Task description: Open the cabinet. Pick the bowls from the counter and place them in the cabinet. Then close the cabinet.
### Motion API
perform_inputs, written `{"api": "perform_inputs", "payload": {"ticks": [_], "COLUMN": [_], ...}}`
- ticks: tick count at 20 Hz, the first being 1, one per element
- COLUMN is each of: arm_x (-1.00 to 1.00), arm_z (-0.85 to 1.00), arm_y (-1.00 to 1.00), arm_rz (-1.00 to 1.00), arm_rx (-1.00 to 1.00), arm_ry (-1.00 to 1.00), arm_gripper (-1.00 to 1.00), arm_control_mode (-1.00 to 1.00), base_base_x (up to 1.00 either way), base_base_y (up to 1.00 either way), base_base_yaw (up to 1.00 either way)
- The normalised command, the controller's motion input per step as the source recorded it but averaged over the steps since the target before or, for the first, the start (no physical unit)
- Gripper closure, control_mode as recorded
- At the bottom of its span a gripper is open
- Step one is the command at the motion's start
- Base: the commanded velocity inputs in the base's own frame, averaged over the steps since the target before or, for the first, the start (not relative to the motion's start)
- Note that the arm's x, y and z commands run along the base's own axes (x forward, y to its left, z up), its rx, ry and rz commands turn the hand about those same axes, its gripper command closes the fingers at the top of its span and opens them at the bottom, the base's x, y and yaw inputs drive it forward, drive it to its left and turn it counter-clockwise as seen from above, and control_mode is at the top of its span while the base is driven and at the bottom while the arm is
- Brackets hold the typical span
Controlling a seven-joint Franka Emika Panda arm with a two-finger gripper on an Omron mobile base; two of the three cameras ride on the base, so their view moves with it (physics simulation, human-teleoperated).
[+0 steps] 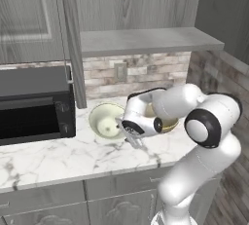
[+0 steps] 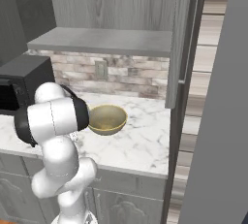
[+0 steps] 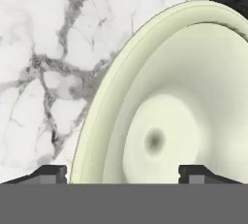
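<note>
While the cabinet [image 1: 146, 39] stands open above, I see my claw [image 3: 122, 172] spread wide over the rim of the cream bowl [image 1: 106, 119], one fingertip [image 3: 46, 173] outside it and one inside. That bowl sits on the marble surface [image 1: 58, 158], the tan bowl [image 2: 107, 119] just beside it.

— Where do we see the two bowls?
— Side by side on the counter [image 1: 58, 158]: one bowl [image 1: 104, 119] just right of the microwave [image 1: 34, 104], the other bowl [image 2: 107, 119] beyond it, both below the cabinet [image 1: 146, 39].
</note>
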Motion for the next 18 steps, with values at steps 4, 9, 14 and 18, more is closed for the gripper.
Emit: {"api": "perform_inputs", "payload": {"ticks": [4, 9, 14, 18], "arm_x": [0.09, 0.0, -0.26, -0.53], "arm_z": [0.0, 0.0, 0.22, 0.77], "arm_y": [0.1, 0.0, -0.22, -0.35], "arm_rz": [0.0, 0.0, 0.0, 0.0], "arm_rx": [-0.02, 0.0, 0.03, 0.12], "arm_ry": [0.0, -0.03, -0.06, -0.07], "arm_gripper": [1.0, 1.0, 1.0, 1.0], "arm_control_mode": [-1.0, -1.0, -1.0, -1.0], "base_base_x": [0.0, 0.0, 0.0, 0.0], "base_base_y": [0.0, 0.0, 0.0, 0.0], "base_base_yaw": [0.0, 0.0, 0.0, 0.0]}}
